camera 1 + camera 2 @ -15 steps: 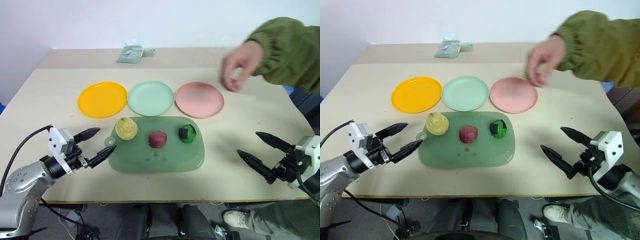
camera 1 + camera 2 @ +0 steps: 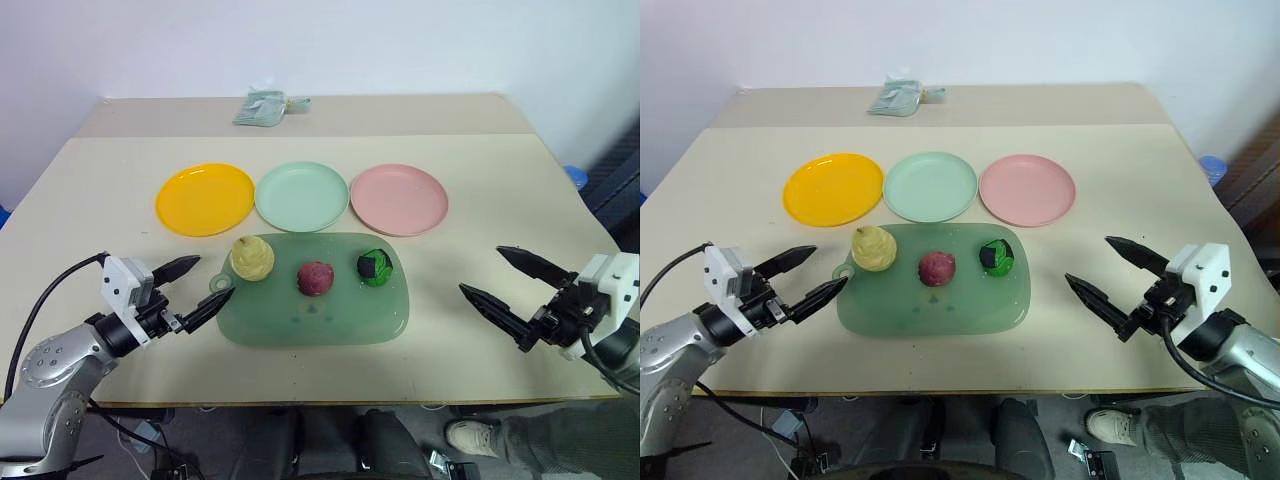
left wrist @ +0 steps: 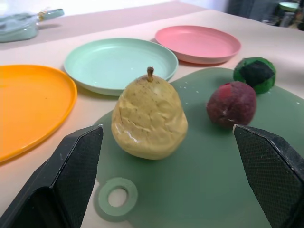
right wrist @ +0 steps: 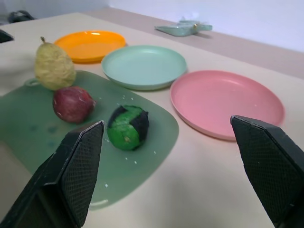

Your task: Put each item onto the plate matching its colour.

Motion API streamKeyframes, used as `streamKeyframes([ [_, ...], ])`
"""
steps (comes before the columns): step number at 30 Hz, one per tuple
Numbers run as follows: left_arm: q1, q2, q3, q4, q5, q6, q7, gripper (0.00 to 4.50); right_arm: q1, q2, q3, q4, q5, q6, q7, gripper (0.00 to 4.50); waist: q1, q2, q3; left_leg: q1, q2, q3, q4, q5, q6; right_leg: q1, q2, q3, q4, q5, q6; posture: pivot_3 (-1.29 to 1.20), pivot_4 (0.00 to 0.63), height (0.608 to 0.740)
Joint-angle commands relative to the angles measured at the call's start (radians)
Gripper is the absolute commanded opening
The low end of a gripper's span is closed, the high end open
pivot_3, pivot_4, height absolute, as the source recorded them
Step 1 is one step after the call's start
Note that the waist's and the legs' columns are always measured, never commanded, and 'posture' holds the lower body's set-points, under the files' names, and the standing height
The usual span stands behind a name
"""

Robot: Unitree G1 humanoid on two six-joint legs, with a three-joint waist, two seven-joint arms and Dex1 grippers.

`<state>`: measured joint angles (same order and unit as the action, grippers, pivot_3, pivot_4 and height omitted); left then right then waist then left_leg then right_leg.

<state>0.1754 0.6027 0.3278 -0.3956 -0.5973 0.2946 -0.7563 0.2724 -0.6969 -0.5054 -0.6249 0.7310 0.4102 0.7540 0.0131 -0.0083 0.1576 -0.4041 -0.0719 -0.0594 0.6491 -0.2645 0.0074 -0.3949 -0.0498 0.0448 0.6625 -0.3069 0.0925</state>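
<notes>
A beige table (image 2: 90,170) carries a rounded green tray (image 2: 340,320) near its front edge. Behind the tray three plates sit in a row: yellow-orange plate (image 2: 205,198), mint green plate (image 2: 302,195), pink plate (image 2: 399,199), all bare. On the tray lie the yellow pear (image 2: 252,258), the red-purple lump (image 2: 315,278) and the green ball (image 2: 375,267). A small pale bundle (image 2: 262,106), perhaps a cloth, lies far back. The left gripper (image 2: 195,290) is spread open beside the tray; the right gripper (image 2: 510,285) is spread open, well apart from it.

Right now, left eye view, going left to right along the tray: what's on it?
Pear → dark red fruit → green ball, all on the green tray.
</notes>
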Motion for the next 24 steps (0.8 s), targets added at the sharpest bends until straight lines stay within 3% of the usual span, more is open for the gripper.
streamKeyframes([
  [1,-0.035,-0.04,-0.011,-0.032,0.029,-0.017,0.075,4.5,-0.062,-0.028,0.043,-0.012,0.02,0.007,0.021,4.34,0.001,0.0,0.0,0.0,0.0,0.0,0.0,0.0,0.0,0.0,0.0,0.0,0.0,0.0,0.0,0.0,0.15,0.74],
  [11,-0.166,-0.171,-0.153,0.015,0.182,0.014,0.282,4.5,-0.325,-0.051,0.255,0.09,0.009,0.001,0.163,4.34,0.0,-0.001,0.0,0.0,0.0,0.0,0.001,0.0,0.0,0.0,0.0,-0.001,0.0,0.0,0.0,0.0,0.15,0.74],
  [23,-0.247,-0.228,-0.297,0.102,0.32,0.022,0.338,4.5,-0.401,-0.014,0.352,0.166,-0.093,-0.069,0.202,4.34,0.0,-0.001,0.0,-0.001,-0.001,0.0,0.0,0.0,0.0,-0.001,0.0,-0.001,0.001,0.0,0.0,0.0,0.15,0.74],
  [24,-0.247,-0.232,-0.299,0.105,0.323,0.02,0.339,4.24,-0.404,-0.012,0.353,0.164,-0.094,-0.069,0.198,4.44,0.0,-0.001,0.0,-0.001,-0.001,0.0,0.001,0.0,0.0,-0.001,0.0,-0.001,0.001,0.0,0.0,0.0,0.15,0.74],
])
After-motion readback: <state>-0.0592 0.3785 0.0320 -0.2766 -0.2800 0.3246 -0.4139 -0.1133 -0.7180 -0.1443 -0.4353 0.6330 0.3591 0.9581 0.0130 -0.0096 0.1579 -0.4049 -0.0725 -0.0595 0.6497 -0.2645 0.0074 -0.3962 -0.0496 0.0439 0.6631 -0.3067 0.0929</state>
